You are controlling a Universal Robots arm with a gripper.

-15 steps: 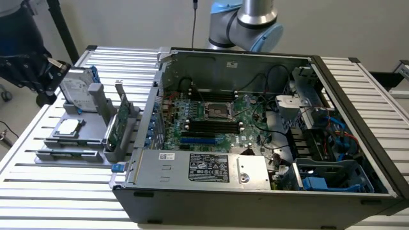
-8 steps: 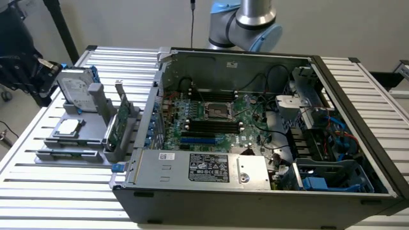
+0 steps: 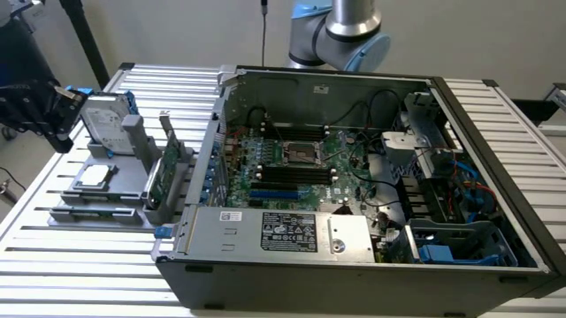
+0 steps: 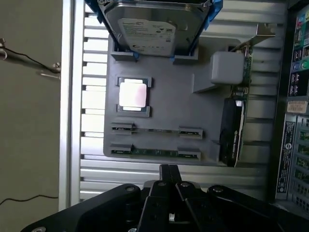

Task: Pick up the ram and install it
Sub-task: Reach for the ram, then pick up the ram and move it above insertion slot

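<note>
Slatted pale metal worktop (image 3: 79,278) carries a grey moulded parts holder (image 4: 164,111) and an open dark-grey computer case (image 3: 354,291); the ram (image 4: 154,152), a long thin dark-green circuit-board stick, sits on edge in the holder's outermost slot row, between two end clips; a second slot row (image 4: 157,130) runs parallel just beside it, and whether it holds another stick cannot be told; a square silver processor chip (image 4: 133,94) rests in its recess beyond those rows; a silver hard drive with blue side rails (image 4: 154,24) stands at the holder's far end; a green expansion card with a metal bracket (image 4: 235,121) stands upright on the side nearest the case. The black pincer (image 4: 168,168) hovers near the ram, apart from it; its fingers are pressed together, gripping nothing. In the exterior view the green motherboard (image 3: 292,142) lies exposed inside the case.
</note>
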